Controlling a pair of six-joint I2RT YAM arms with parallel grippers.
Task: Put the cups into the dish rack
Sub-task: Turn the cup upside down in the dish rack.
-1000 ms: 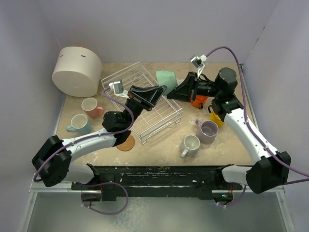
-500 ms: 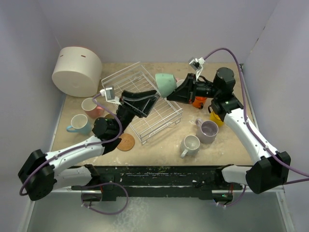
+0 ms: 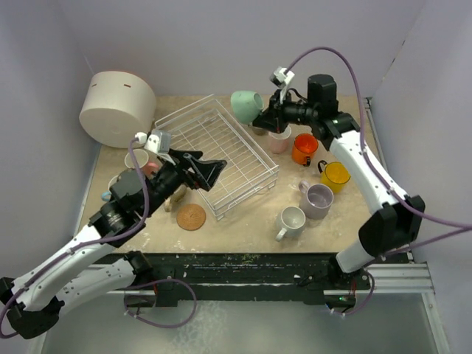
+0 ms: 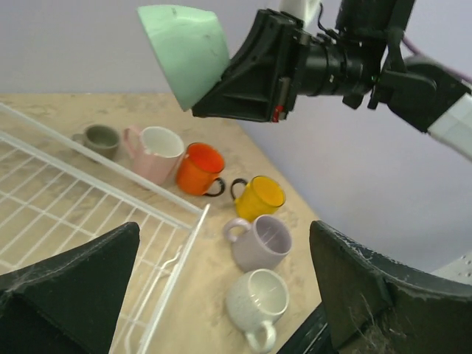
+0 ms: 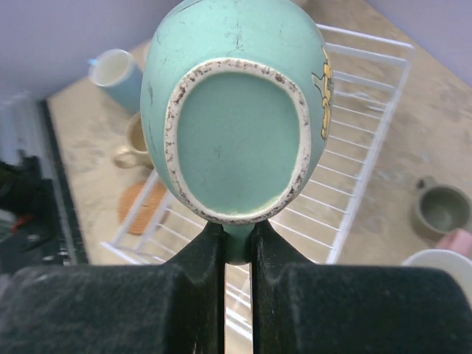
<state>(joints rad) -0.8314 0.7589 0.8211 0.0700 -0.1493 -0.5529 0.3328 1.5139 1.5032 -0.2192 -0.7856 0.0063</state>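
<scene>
Lab test booth: plain walls [image 3: 221, 44] enclose the table [image 3: 243, 215]

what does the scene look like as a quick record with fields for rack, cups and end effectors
dish rack: no cups inside
teal cup: in the air by the rack's far edge
right end effector: shut on teal cup
left end effector: open, empty, above the rack's near-left side
right of rack: orange cup, yellow cup, lilac cup, white cup

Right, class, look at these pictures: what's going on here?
The right gripper is shut on a teal mug, held in the air near the far end of the dish rack. The left gripper hangs open over the rack's near side, holding nothing. No mug shows in the rack; an orange mug and others stand on the table.
</scene>
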